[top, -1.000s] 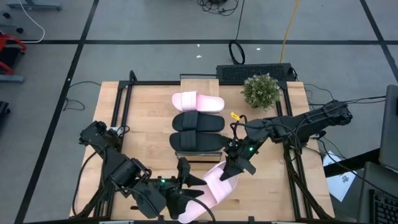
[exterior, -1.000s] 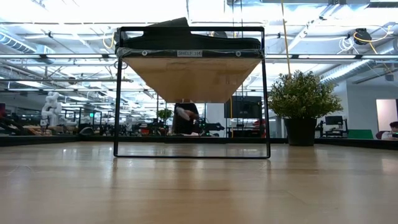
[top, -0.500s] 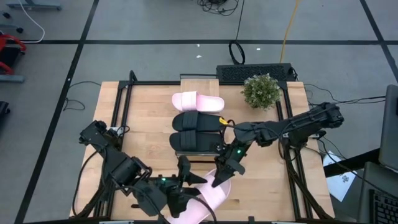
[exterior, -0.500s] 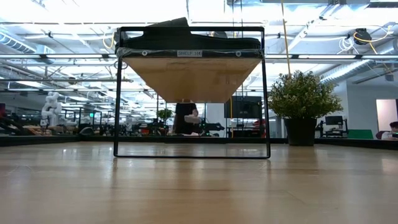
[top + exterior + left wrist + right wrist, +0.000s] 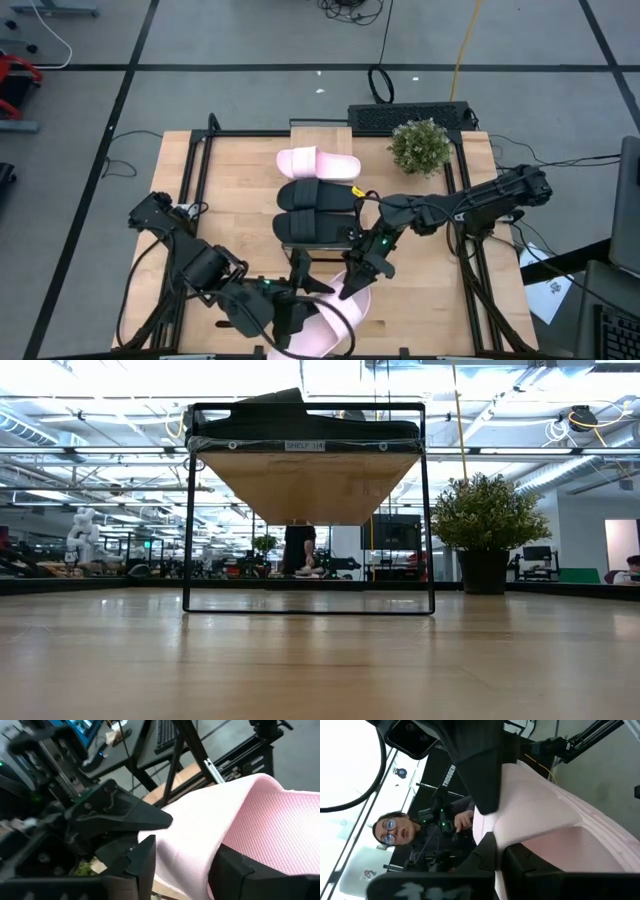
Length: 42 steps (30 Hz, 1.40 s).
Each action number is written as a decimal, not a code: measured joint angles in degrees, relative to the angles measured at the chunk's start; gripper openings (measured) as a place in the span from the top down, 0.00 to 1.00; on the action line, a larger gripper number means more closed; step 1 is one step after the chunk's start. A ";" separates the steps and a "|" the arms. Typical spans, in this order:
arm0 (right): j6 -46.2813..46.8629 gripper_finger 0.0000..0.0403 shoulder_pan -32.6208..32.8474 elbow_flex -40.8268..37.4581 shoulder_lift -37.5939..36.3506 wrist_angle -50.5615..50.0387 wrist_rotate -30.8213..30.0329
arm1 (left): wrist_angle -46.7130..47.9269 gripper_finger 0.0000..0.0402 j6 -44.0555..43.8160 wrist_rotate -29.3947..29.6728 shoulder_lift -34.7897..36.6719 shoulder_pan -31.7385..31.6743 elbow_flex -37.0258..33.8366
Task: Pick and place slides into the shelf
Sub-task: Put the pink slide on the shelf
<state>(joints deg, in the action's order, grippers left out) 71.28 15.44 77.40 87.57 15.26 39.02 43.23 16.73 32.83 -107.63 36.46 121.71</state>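
Your last pale pink slide (image 5: 335, 315) is off the tabletop near the front edge of the table (image 5: 230, 190), held by the right arm only, and over the past second it has swung. A second ago the right gripper (image 5: 355, 280) sat further right with the slide stretched out on a slant; now that gripper has come in toward the near end of the shelf (image 5: 318, 135) and the slide hangs more bunched beneath it. The left gripper (image 5: 300, 318) has barely moved near the front edge, and its wrist view shows its fingers closing on the pink strap (image 5: 200, 845). The right wrist view shows pink foam (image 5: 545, 820) pinched between that gripper's fingers, so only that one holds it yet. One pink slide (image 5: 317, 163) and two black slides (image 5: 318, 211) already lie on the shelf top, leaving a bare strip at the far end. This looks like a handover or re-grip, so you likely want one gripper to let go before the other carries the slide to that free spot.
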 joint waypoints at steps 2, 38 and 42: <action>-0.12 1.00 0.00 -0.02 0.00 0.14 -0.14 | 0.88 0.66 -1.63 -1.37 0.00 -0.69 0.02; -13.56 0.87 -1.88 0.22 -3.64 12.39 -7.74 | 17.31 1.00 -34.06 19.00 -0.15 10.59 -0.15; -25.76 0.87 -0.14 0.31 -5.61 12.14 -7.89 | 18.15 1.00 -37.39 23.97 -0.05 11.29 -0.17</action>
<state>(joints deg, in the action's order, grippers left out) 45.52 15.31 77.71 81.96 27.40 31.13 61.38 -20.66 56.81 -107.69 47.75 121.54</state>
